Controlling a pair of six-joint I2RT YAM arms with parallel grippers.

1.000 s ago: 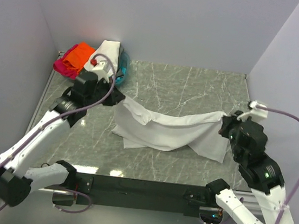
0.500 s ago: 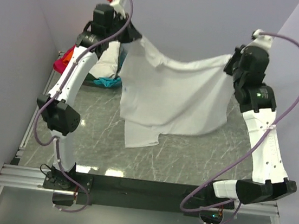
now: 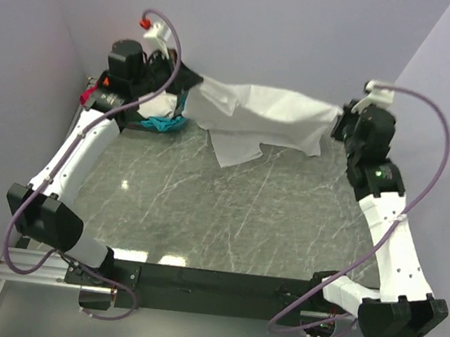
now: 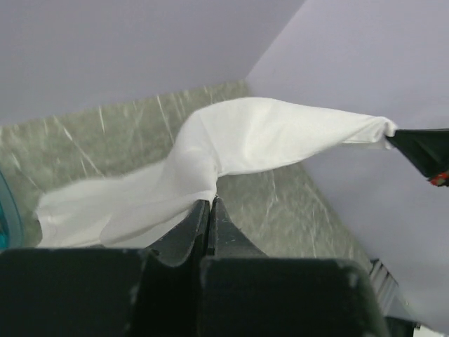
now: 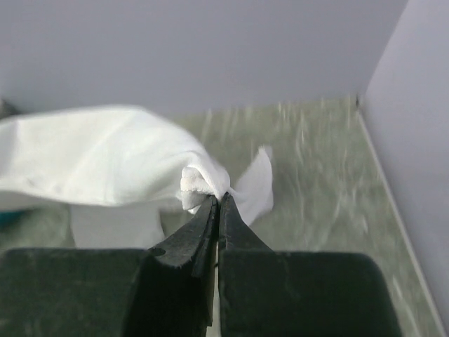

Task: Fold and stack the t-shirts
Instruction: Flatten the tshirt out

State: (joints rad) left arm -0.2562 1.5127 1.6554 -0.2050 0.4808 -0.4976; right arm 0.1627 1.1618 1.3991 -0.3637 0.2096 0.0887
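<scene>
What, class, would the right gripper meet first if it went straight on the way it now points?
The shirt held in the right gripper, bunched at its tips. Past that cloth, probably the table short of the back wall; depth is unclear.

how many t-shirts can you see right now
5: white t-shirt held between left gripper and right gripper; another white t-shirt, teal t-shirt, orange t-shirt and pink t-shirt piled far left behind the left arm, which may hide more.
</scene>
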